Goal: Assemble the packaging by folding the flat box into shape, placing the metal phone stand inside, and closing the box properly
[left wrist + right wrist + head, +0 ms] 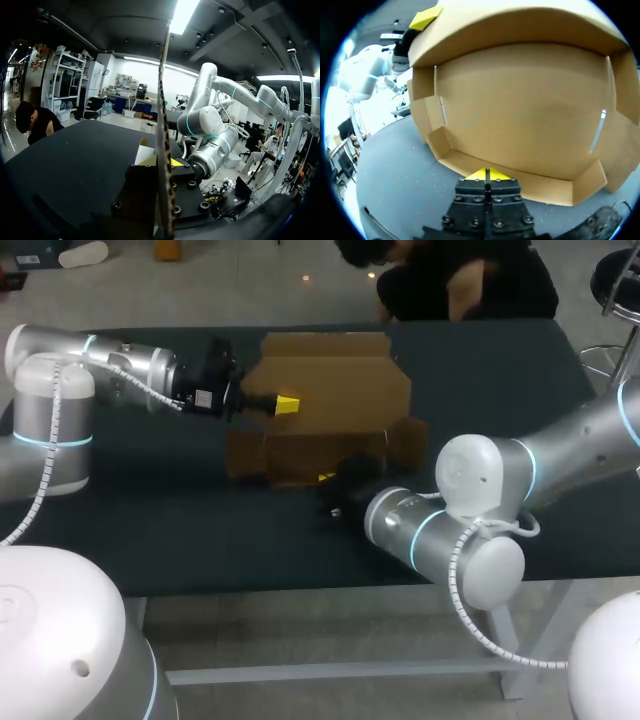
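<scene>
– Where the left gripper's yellow-tipped fingers come in, what do they have?

– One tall panel of the brown corrugated cardboard box. It runs edge-on between them in the left wrist view, with a tip against each face, so they are clamped on it. Seen from the right wrist, that panel is the big lid, arching over the base.

– And the right gripper?

– Its two yellow fingertips are pressed together with nothing between them, just outside the low front wall. Whether they touch the wall, I cannot tell.

– So how far is the folding?

– Partway, I'd judge. The front wall and the side flaps stand up around the base, but the corners look loose and untucked, and the lid is open. The box rests on the dark flat tabletop, between the two arms.

– The stand?

– No metal phone stand shows in any view, and the box floor is bare. By my reckoning the shaping is in hand, while locking the walls, loading the stand and closing the lid are all left to do.
</scene>
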You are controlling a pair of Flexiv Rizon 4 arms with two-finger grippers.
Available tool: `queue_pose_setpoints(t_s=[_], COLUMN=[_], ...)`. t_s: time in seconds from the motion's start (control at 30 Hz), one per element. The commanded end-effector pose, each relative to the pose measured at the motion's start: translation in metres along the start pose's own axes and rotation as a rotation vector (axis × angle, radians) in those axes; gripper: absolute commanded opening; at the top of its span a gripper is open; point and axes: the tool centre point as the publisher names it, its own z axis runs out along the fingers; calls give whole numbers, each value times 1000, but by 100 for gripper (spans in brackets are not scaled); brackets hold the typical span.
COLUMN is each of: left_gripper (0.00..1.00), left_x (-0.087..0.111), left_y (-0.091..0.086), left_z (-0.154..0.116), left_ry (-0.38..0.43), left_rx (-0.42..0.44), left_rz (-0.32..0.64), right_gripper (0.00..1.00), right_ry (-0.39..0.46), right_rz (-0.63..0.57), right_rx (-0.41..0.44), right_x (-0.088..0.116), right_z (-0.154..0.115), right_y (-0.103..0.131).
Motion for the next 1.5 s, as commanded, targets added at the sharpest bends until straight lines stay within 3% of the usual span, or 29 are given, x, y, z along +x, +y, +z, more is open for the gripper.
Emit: queue_pose_setpoints(t_s=[0.03,1.27,1.5], left_gripper=[0,0,0], left_x=[0,-1,-1], left_y=[3,-1,-1], left_z=[-1,-3,-3], left_ry=[2,-17,-17], left_rx=[3,17,17], left_rz=[4,13,13], right_gripper=[0,0,0], right_ry=[-8,-8,-11], right_rz=[-1,-1,-16], right_rx=[-4,-4,-35], right_x=[2,2,6], right_z=[1,1,-11], right_y=[-2,-2,5])
